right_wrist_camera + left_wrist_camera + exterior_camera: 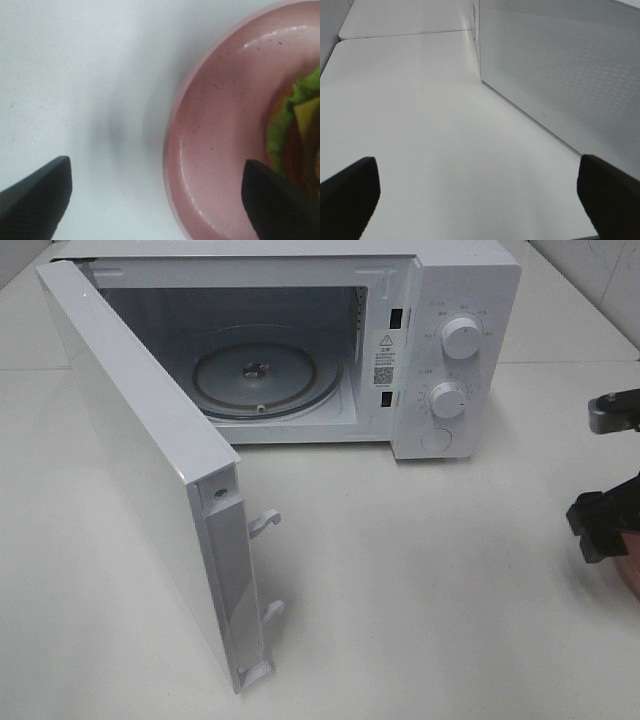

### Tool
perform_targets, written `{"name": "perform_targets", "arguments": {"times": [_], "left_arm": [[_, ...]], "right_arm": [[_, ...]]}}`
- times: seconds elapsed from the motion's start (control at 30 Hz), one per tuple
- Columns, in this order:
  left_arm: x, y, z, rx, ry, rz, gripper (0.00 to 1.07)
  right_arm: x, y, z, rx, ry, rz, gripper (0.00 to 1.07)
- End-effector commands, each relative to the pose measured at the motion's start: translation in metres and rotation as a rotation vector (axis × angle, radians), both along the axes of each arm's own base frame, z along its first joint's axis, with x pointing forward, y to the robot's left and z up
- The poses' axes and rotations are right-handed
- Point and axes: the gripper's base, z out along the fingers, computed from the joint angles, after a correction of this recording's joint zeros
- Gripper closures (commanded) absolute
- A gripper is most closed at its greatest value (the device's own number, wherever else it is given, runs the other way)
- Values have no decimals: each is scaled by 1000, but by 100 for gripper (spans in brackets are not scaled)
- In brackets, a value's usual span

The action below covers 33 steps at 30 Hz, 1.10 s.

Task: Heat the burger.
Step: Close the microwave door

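The burger (302, 117), showing green lettuce and a yellow layer, lies on a pink plate (220, 125) and is cut off by the edge of the right wrist view. My right gripper (157, 207) is open above the plate's rim, one finger over the plate and the other over the bare table. In the exterior high view this gripper (603, 528) sits at the far right edge, with a sliver of the plate (633, 575) beside it. My left gripper (480, 200) is open over the table with nothing between its fingers, next to the outer face of the microwave door (560, 65).
A white microwave (440, 340) stands at the back with its door (140, 460) swung wide open toward the front left. Its glass turntable (265, 370) is bare. Two knobs (460, 337) sit on the right panel. White tabletop (420, 580) stretches in front.
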Motion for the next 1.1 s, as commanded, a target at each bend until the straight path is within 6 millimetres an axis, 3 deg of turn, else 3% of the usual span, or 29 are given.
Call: {"name": "perform_targets", "arguments": {"times": [0.03,0.13,0.23,0.33,0.47,0.6,0.7,0.77,1.1], "left_arm": [[-2,-1,1,-9,-27,-9,4],[-2,-1,1,-9,-27,-9,4],[-2,-1,1,-9,-27,-9,4],[-2,-1,1,-9,-27,-9,4],[-2,-1,1,-9,-27,-9,4],[-2,-1,1,-9,-27,-9,4],[-2,-1,1,-9,-27,-9,4],[-2,-1,1,-9,-27,-9,4],[-2,-1,1,-9,-27,-9,4]], "right_arm": [[-14,-1,30,22,108,-103,24],[-18,-3,36,11,132,-108,26],[-36,-6,54,6,150,-132,37],[-49,-6,65,37,110,-144,39],[-63,-6,77,72,45,-131,39],[-93,-8,93,115,-45,-96,39],[-99,-9,96,124,-63,-93,39],[-120,-11,110,149,-145,-89,39],[-170,-19,133,167,-325,-47,39]]}}
